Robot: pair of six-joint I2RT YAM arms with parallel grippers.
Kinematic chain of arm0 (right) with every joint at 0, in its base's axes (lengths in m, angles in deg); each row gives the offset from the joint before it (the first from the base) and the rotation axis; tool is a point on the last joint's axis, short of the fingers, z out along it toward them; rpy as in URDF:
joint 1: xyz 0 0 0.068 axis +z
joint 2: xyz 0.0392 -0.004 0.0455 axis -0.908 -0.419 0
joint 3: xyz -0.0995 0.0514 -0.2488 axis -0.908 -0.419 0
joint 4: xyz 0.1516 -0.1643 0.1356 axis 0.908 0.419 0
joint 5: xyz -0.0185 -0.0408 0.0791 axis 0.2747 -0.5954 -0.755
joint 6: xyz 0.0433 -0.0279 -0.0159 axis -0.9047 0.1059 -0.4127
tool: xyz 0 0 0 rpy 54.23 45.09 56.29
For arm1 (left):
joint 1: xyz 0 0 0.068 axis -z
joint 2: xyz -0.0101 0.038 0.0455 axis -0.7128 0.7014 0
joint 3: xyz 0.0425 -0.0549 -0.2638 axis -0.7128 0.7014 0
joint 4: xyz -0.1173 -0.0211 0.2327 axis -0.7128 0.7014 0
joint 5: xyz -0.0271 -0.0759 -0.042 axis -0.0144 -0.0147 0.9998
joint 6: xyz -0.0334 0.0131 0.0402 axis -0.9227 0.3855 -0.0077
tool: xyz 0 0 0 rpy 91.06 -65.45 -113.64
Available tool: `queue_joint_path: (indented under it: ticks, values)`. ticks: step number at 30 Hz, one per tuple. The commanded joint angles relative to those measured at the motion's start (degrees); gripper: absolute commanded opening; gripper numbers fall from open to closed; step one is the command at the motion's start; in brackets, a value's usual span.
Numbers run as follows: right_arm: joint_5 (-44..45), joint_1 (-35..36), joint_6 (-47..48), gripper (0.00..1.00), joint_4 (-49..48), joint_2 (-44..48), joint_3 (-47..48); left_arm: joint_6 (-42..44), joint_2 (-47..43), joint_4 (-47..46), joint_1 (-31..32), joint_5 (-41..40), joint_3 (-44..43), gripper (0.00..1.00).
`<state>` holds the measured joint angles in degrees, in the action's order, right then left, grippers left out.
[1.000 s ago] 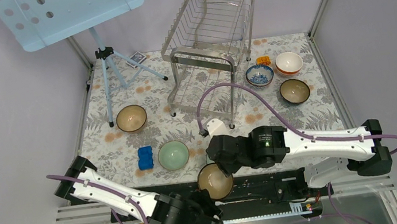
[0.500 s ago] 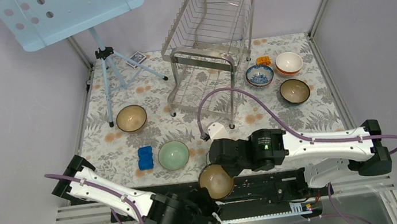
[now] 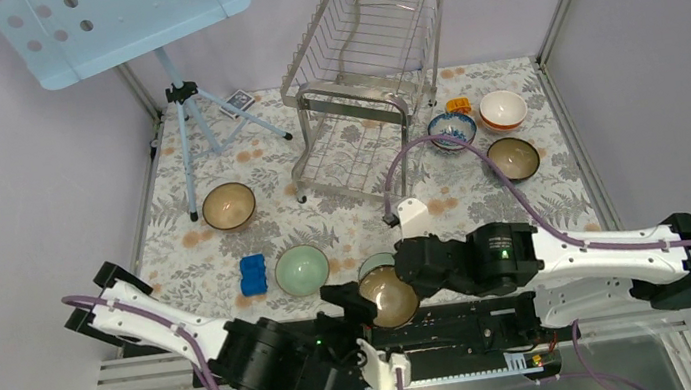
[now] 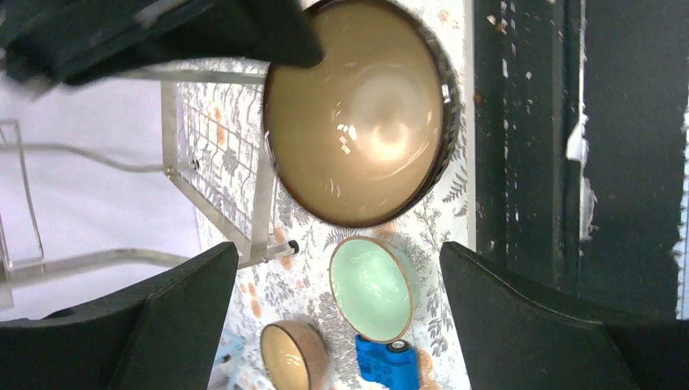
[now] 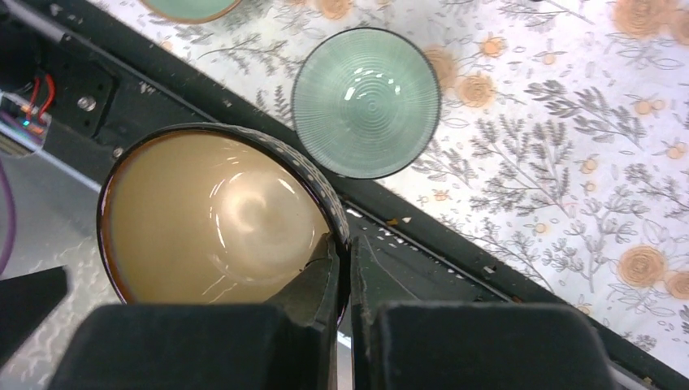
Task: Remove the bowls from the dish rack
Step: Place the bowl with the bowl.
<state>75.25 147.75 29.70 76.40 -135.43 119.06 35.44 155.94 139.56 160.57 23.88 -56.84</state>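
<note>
My right gripper (image 5: 343, 264) is shut on the rim of a brown bowl (image 5: 215, 223) with a cream inside, held over the table's near edge (image 3: 390, 297). My left gripper (image 4: 341, 317) stands wide open just above that brown bowl (image 4: 357, 114) and does not touch it. On the cloth sit a dark teal bowl (image 5: 366, 101), a pale green bowl (image 3: 302, 269), a second brown bowl (image 3: 228, 206), a blue-and-white bowl (image 3: 451, 131), an orange-white bowl (image 3: 503, 110) and a dark bowl (image 3: 512, 158). No bowl shows in the steel dish rack (image 3: 366, 71).
A pale blue perforated stand (image 3: 117, 18) on a tripod is at the back left. A small blue block (image 3: 252, 275) lies beside the pale green bowl. The black base rail (image 5: 455, 268) runs along the near edge under the held bowl.
My left gripper has opened and let go of the brown bowl. My right gripper has shut on its rim and carried it a little to the right.
</note>
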Motion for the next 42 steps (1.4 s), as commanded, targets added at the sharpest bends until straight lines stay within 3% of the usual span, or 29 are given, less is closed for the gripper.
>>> queue_joint_path:
  ticks: [1, 7, 10, 14, 17, 20, 24, 27, 31, 35, 38, 42]
  values:
    - [9.16, 0.31, -4.99, 0.0, -1.21, 4.81, -2.44, -10.17, -4.67, -0.76, 0.12, -7.9, -2.95, 0.99]
    - [12.18, 0.29, -6.5, 0.0, -2.24, 7.43, -5.27, -23.76, -10.4, -1.41, 0.02, -11.72, -1.87, 0.99]
    - [13.39, 0.27, -6.74, 0.0, -2.53, 7.34, -5.34, -35.09, -14.56, -1.57, -0.89, -16.21, -1.95, 0.99]
    - [14.54, 0.32, -7.32, 0.0, -4.59, 7.15, -6.14, -51.11, -21.28, -2.52, -7.38, -15.22, -1.86, 0.99]
    - [14.87, 0.27, -6.75, 0.0, -6.51, 6.06, -6.36, -56.05, -24.17, -5.19, -11.26, -13.44, 0.9, 0.99]
    - [15.48, 0.27, -5.89, 0.0, -6.77, 4.08, -5.29, -56.15, -19.87, -4.26, -14.8, -11.1, 0.01, 0.99]
    - [16.88, 0.27, -5.41, 0.0, -6.29, 2.82, -3.99, -55.76, -13.22, -3.68, -25.64, -4.77, -3.01, 0.99]
    - [17.96, 0.15, -5.41, 0.0, -4.76, 3.01, -3.67, -54.36, -13.73, -8.99, -32.19, 0.26, -2.04, 0.99]
    - [20.54, -0.87, -7.05, 0.0, 2.4, 4.23, -2.74, -56.31, -15.74, -12.46, -34.6, -0.05, 0.07, 0.99]
    - [18.54, -4.95, -6.62, 0.0, 3.78, 7.21, -4.41, -63.27, -15.14, -13.9, -36.87, 1.52, 1.79, 0.99]
    - [14.75, -7.45, -6.38, 0.0, 0.48, 8.33, -6.67, -76.5, -10.99, -8.3, -40.34, 4.87, -0.31, 0.99]
    - [12.99, -7.46, -8.08, 0.0, -3.08, 7.05, -7.52, -85.22, -6.11, -3.38, -42.42, 10.46, -3.5, 0.99]
